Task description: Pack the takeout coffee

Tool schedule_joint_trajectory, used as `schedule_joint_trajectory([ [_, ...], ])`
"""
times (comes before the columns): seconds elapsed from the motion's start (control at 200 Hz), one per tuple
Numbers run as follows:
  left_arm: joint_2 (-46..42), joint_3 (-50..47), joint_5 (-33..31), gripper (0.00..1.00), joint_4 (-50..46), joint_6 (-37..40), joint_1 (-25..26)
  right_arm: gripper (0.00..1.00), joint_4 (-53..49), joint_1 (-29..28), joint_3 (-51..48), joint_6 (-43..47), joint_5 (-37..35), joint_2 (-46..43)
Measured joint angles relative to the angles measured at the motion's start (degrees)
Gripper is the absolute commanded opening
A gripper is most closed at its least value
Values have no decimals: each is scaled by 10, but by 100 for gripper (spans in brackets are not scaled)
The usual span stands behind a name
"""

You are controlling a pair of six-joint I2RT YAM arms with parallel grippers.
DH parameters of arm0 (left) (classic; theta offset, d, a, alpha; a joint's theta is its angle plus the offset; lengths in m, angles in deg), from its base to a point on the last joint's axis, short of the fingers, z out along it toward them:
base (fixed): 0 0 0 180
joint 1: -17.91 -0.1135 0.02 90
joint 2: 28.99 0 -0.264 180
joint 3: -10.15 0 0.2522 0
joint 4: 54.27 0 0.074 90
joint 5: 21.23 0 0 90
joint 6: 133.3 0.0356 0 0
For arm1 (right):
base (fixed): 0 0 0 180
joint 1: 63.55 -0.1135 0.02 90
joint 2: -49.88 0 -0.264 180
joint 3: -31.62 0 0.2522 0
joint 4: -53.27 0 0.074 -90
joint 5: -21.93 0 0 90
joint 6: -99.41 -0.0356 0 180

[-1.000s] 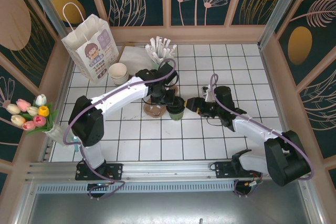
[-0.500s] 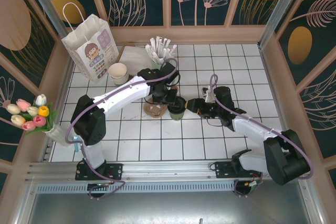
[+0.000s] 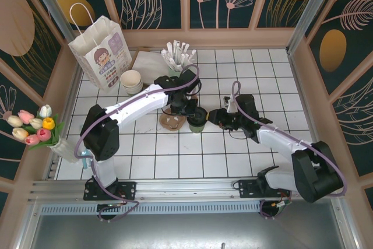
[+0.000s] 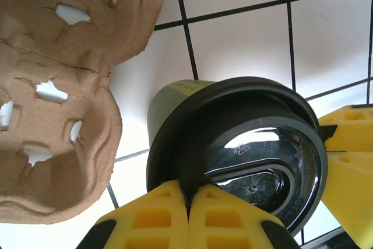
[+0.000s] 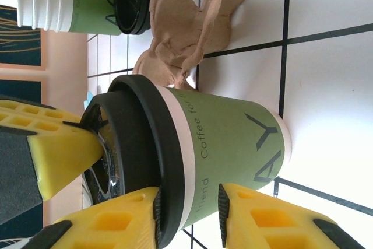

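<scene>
The left gripper is clenched, its 2 yellow fingers pressed together with nothing between them. The joined tips sit against the near rim of the black lid. It looks like a steadying press from above, pinning the cup to the tiled table while the other arm comes in, though that is my reading.

The right gripper comes at the cup from the side opposite the left gripper. Its 2 fingers stand apart with a narrow gap, stacked along the cup's height. The lid's skirt and the pale band beneath it show in that gap. I cannot tell whether either finger actually bears on the cup.

The takeout coffee stands upright on the table, directly under the left tips and just ahead of the right ones. Its wall is matte green paper with dark lettering. The lid is glossy black plastic with a raised rim and a sunken oval centre, and it looks fully seated.

Just beside the left gripper lies a brown pulp carrier, close against the cup and probably its first stop. Well beyond the left gripper stands a printed paper bag.
</scene>
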Motion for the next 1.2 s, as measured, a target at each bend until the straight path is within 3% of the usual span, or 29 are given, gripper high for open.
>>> schedule_joint_trajectory([
  [0.24,-6,-31,9,0,30,20,-2,38,-12,0,4,-14,-3,14],
  [0.465,-31,-91,63,0,99,51,-23,46,-63,0,35,-21,-1,21],
  [0.596,0,-11,35,0,31,66,-21,56,-108,0,62,-18,-8,25],
  [0.811,77,127,-21,0,-74,85,-13,63,-127,20,98,-20,-17,31],
  [0.911,87,143,-19,0,-89,92,-8,70,-117,23,117,-20,-15,31],
  [1.061,93,157,-19,0,-110,98,2,91,-103,23,123,-16,-17,32],
  [1.201,100,177,-18,0,-126,110,6,95,-113,23,127,-25,-49,47],
])
